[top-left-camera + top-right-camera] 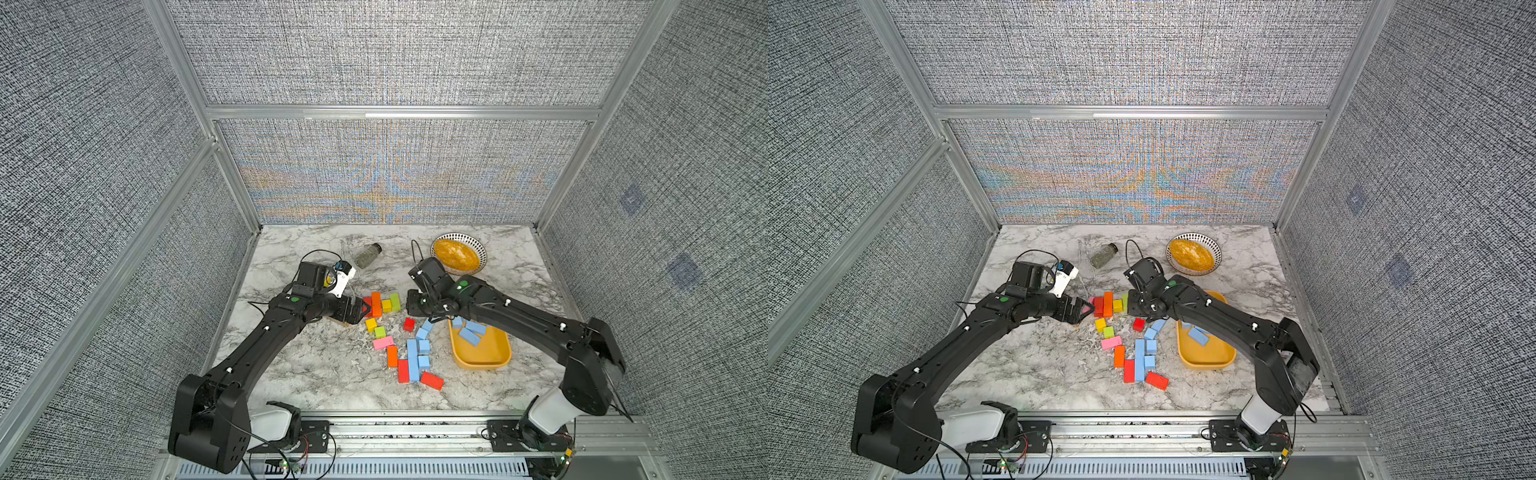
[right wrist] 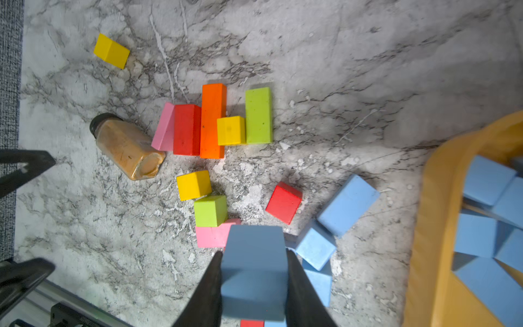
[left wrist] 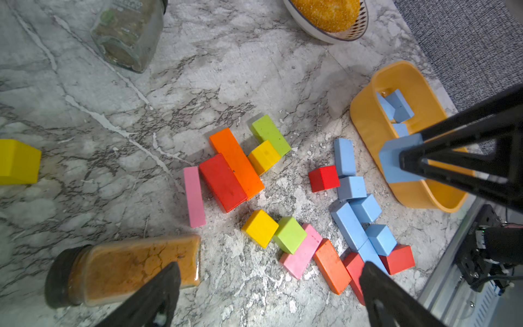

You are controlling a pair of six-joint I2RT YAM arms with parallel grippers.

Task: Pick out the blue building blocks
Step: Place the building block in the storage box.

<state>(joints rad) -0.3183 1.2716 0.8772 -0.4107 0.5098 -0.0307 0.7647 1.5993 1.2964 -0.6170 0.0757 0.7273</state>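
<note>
Blue block pinched in right gripper.

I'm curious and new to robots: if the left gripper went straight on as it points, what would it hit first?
Likely the yellow cube next to the green cube, just ahead of the open left gripper; height is unclear.

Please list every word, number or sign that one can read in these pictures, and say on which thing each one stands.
Nothing here can be read.
On the glass jar: a label with print, too blurred to read.
On the blue blocks and the other coloured blocks: plain faces, no marks.
On the brown spice jar: no label shows.
</note>
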